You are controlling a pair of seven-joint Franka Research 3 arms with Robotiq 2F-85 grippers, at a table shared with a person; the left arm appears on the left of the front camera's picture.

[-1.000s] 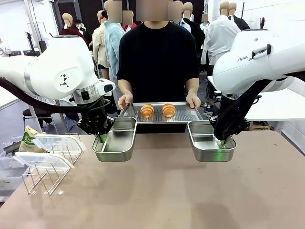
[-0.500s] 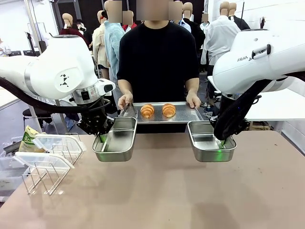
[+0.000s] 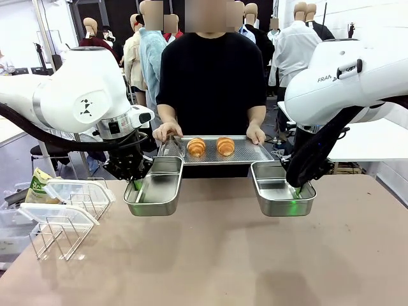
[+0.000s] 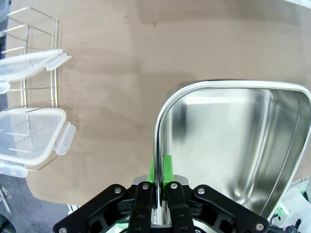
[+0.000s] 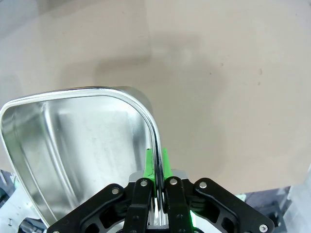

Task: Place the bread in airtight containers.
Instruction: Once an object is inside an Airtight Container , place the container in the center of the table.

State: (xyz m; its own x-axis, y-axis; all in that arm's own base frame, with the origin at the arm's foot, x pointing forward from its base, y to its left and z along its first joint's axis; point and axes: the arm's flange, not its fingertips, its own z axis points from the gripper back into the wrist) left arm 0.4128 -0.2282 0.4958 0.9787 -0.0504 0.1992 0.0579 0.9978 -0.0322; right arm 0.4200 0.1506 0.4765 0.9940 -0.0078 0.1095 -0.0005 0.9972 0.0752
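Left gripper (image 3: 136, 184) clamps the rim of a small rectangular steel pan (image 3: 156, 194) at 9 o'clock, and right gripper (image 3: 298, 189) pinches the twin pan (image 3: 280, 199) at 3. Both glossy golden-brown rolls (image 3: 196, 147) (image 3: 225, 146) sit on the person's flat tray (image 3: 252, 154) at 12. Pans-offered stage, I'd say; next up is holding them level for loading.

The brown table (image 3: 217, 255) carries a wire rack (image 3: 54, 239) at its 9 o'clock edge, while the left container (image 3: 155, 193) at 11 o'clock and the right container (image 3: 279, 194) at 1 o'clock hang at its far edge, held well above it.
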